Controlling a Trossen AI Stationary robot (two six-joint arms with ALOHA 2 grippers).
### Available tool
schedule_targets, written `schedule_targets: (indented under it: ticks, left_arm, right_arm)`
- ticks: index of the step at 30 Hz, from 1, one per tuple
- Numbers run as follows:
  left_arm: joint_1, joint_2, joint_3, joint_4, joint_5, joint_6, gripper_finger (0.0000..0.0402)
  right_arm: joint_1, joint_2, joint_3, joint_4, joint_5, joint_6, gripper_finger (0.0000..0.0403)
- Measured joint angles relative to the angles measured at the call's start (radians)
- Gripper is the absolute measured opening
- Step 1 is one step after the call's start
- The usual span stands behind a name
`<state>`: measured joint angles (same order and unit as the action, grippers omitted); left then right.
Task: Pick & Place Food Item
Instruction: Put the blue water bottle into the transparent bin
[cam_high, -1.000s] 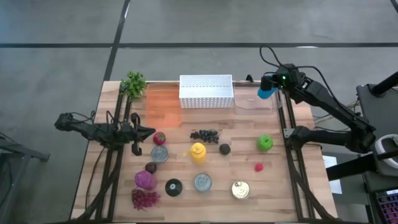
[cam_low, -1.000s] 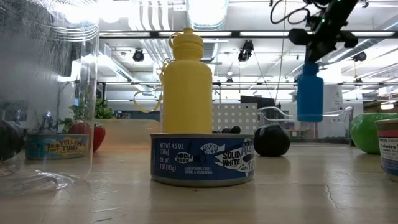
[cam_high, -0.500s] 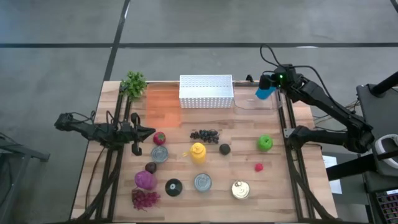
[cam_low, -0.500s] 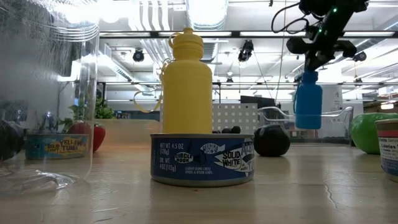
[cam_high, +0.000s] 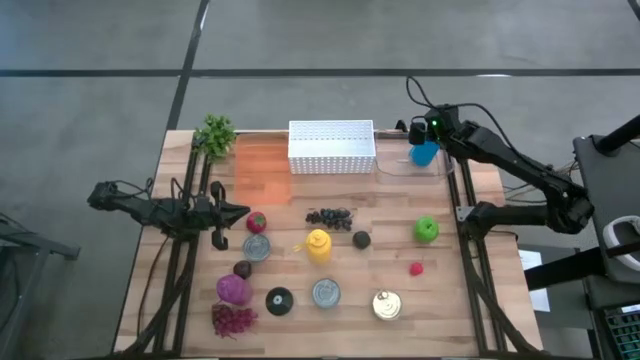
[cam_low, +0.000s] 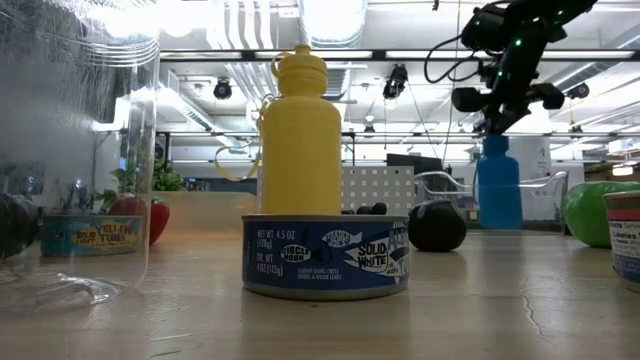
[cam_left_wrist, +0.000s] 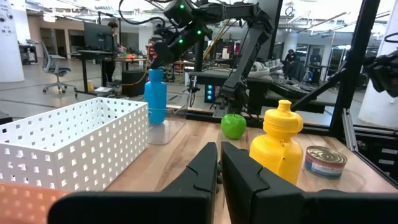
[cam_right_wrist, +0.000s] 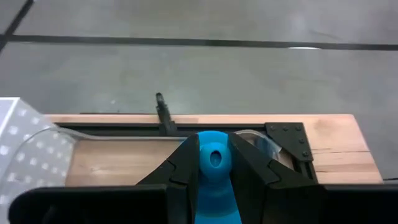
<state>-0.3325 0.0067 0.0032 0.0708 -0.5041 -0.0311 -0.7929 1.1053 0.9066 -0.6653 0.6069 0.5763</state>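
A blue bottle (cam_high: 424, 154) stands upright inside a clear container (cam_high: 400, 168) at the table's far right; it also shows in the low view (cam_low: 499, 188) and the left wrist view (cam_left_wrist: 155, 94). My right gripper (cam_right_wrist: 214, 163) sits on top of the blue bottle, shut on it, and appears over the container in the high view (cam_high: 431, 128). My left gripper (cam_high: 244, 213) waits shut at the table's left, beside a strawberry (cam_high: 257, 221), its fingers together in its wrist view (cam_left_wrist: 219, 157). My right gripper pinches the blue bottle's cap end (cam_right_wrist: 214, 155) between its two fingers, one on each side. The fingers come from above, pointing down. The bottle hangs upright below them, its base down inside the clear container (cam_left_wrist: 163, 129); whether it rests on the floor, I cannot tell.
A white perforated basket (cam_high: 332, 147) and an orange tray (cam_high: 262, 170) lie left of the clear container. Mid-table hold a yellow bottle (cam_high: 318, 245), dark grapes (cam_high: 330, 215), a green apple (cam_high: 427, 230), several cans and small fruits. A plant (cam_high: 214, 133) stands at the far left corner.
My right gripper has moved down and slightly toward the table's left, still shut on the blue bottle. The bottle has been lowered upright from above the clear container into it.
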Motion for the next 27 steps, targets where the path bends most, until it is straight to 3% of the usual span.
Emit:
schedule_targets:
  ticks: [10, 27]
  left_arm:
    - [0.0, 0.0, 0.0, 0.0, 0.0, 0.0, 0.0028]
    - [0.0, 0.0, 0.0, 0.0, 0.0, -0.002, 0.0028]
  right_arm:
    - [-0.019, 0.029, 0.0, 0.01, 0.01, 0.001, 0.0074]
    - [-0.019, 0.03, -0.002, 0.011, 0.005, 0.001, 0.0175]
